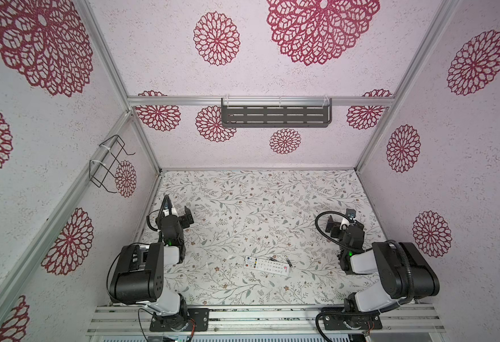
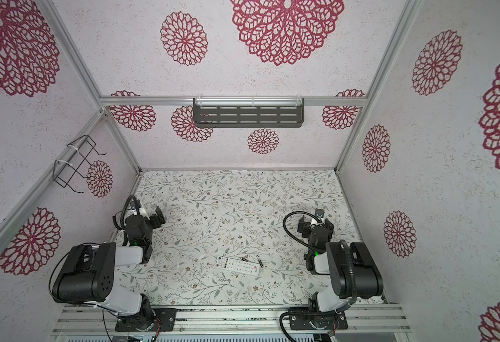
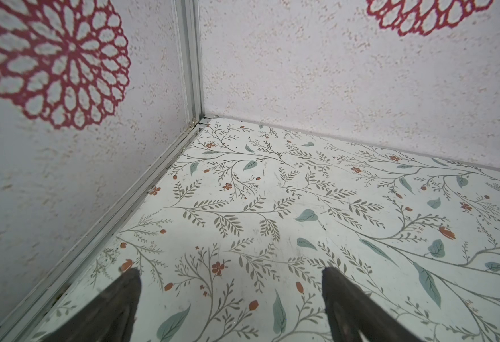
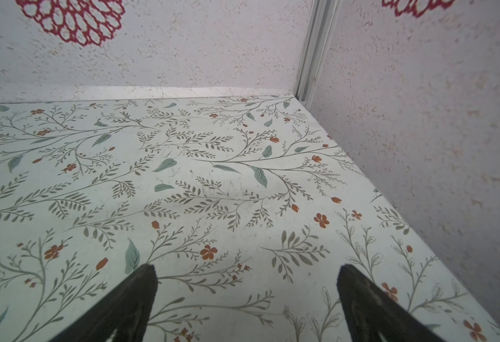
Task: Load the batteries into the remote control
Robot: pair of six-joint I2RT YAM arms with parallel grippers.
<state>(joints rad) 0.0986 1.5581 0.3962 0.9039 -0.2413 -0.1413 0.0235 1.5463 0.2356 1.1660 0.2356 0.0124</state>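
Note:
In both top views the white remote control lies button side up near the table's front middle, its red logo at the right end. Two batteries lie on the table by it: one battery against its far edge, another battery just off its right end. My left gripper hovers open and empty at the left, well back from the remote. At the right, my right gripper is likewise open and empty. Neither wrist view shows the remote or batteries.
A flower-patterned table is closed in by papered walls and aluminium frame posts. A dark slotted shelf hangs on the back wall and a wire rack on the left wall. The arm bases stand on the front rail.

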